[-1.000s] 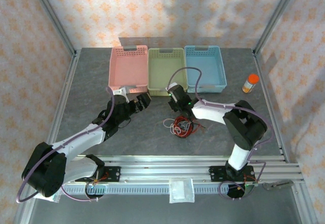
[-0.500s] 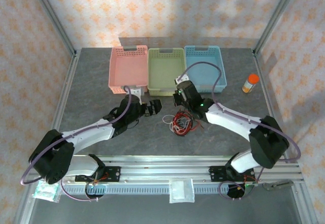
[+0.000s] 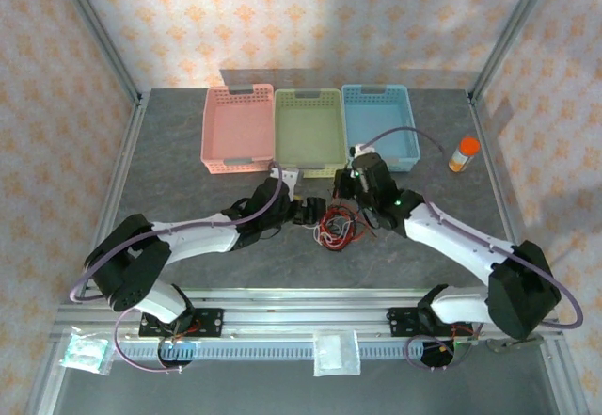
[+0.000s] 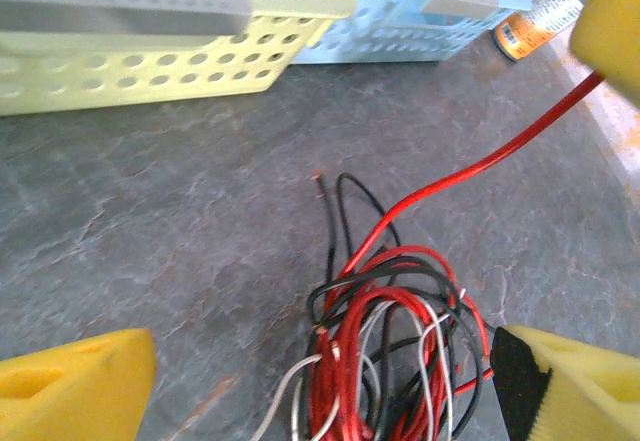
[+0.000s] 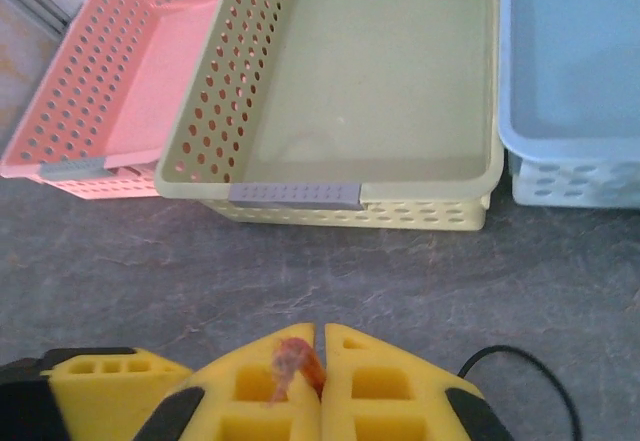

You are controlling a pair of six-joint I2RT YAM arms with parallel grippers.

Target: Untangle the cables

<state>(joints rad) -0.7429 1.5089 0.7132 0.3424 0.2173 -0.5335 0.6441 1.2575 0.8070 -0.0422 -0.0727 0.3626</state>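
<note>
Cables (image 3: 340,228) lie in a small tangle of red, black and white on the table (image 3: 179,199), just in front of the green basket (image 3: 308,131), off its right front corner. My left claw (image 3: 308,212) is in front of that basket too, below the middle of its front wall, at the tangle's left edge. On the left wrist camera its yellow fingers (image 4: 75,386) stand wide apart with the loops on the table between them, and nothing is clamped. My right claw (image 3: 350,184) is near the basket's right front corner, just behind the tangle. On the right wrist camera its two pads are pressed together on a thin red end (image 5: 295,361). That is the red cable (image 4: 480,166), which climbs taut out of the pile, toward the basket's right corner, to the claw's yellow pad. The rest of the loops are slack on the table. I can't sort out which strand crosses over which in the middle. A pink basket (image 3: 238,128) is against the green basket's left side, and a blue basket (image 3: 380,123) is against its right. An orange-capped bottle (image 3: 462,154) stands well to the right, past the blue one.
</note>
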